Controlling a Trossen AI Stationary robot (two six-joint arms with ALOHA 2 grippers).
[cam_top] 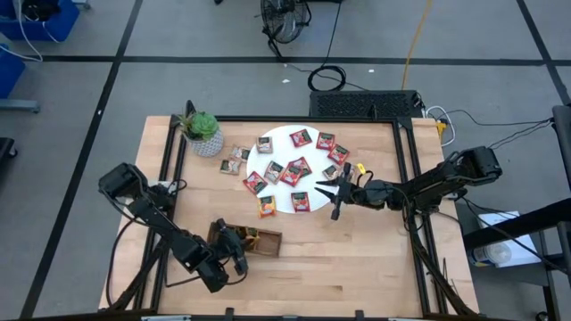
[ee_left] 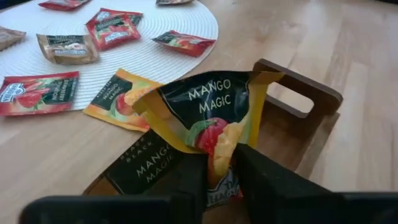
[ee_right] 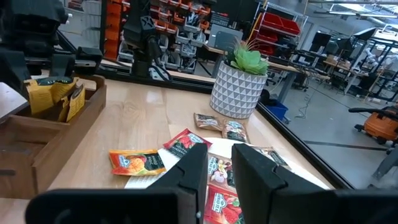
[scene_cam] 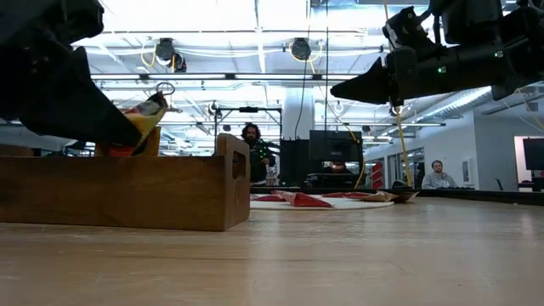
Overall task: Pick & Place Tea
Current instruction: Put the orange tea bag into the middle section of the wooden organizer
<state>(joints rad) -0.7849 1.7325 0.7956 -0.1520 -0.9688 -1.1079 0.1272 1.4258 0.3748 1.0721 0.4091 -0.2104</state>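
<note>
One yellow mango sachet [ee_left: 214, 118] sits between the fingers of our left gripper [ee_left: 217, 177], right over the wooden tray [cam_top: 259, 239] near the table's front. The claw looks narrow, barely pinching it. We should open slowly so it drops in beside the other yellow sachet. Our right gripper [cam_top: 323, 190] waits above the white disc [cam_top: 281, 192], fingers close together, holding nothing. More tea [cam_top: 295, 169] lies there.

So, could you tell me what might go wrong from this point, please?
The left gripper pinches the Mango Magic sachet by one edge above the wooden tray; released crooked, it could lean on the sachet already standing there or tip over the wall. The right gripper hovers over the white mat and could scatter sachets if lowered.
</note>
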